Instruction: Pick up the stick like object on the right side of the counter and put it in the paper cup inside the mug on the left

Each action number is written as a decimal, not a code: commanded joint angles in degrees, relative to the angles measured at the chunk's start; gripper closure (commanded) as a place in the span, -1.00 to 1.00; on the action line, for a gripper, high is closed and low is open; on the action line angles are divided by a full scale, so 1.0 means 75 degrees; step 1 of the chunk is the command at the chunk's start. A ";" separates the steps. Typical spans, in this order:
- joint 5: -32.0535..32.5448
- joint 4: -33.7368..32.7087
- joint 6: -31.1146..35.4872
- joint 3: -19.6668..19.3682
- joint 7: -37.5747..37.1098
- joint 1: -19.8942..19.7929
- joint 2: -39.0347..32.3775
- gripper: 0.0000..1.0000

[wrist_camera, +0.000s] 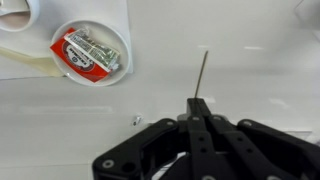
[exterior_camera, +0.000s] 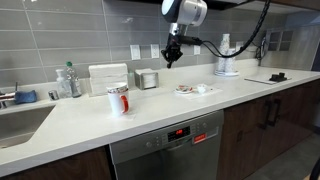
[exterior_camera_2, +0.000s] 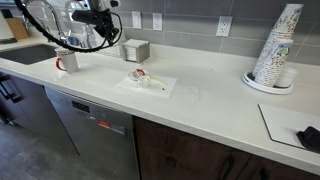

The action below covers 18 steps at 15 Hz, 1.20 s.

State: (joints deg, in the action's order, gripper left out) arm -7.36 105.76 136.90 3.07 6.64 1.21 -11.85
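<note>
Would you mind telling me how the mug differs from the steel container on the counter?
The mug is white with red showing, while the steel container is plain silver. The mug stands forward on the counter; the steel container sits back by the wall. The mug holds a paper cup; the steel container holds white paper napkins. Both stand upright.
</note>
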 commanded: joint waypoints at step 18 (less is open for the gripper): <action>-0.2753 0.0864 -0.2071 0.0192 0.4691 0.0124 0.1603 0.98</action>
State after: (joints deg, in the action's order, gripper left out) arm -28.08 112.38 121.53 5.25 41.95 1.39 0.19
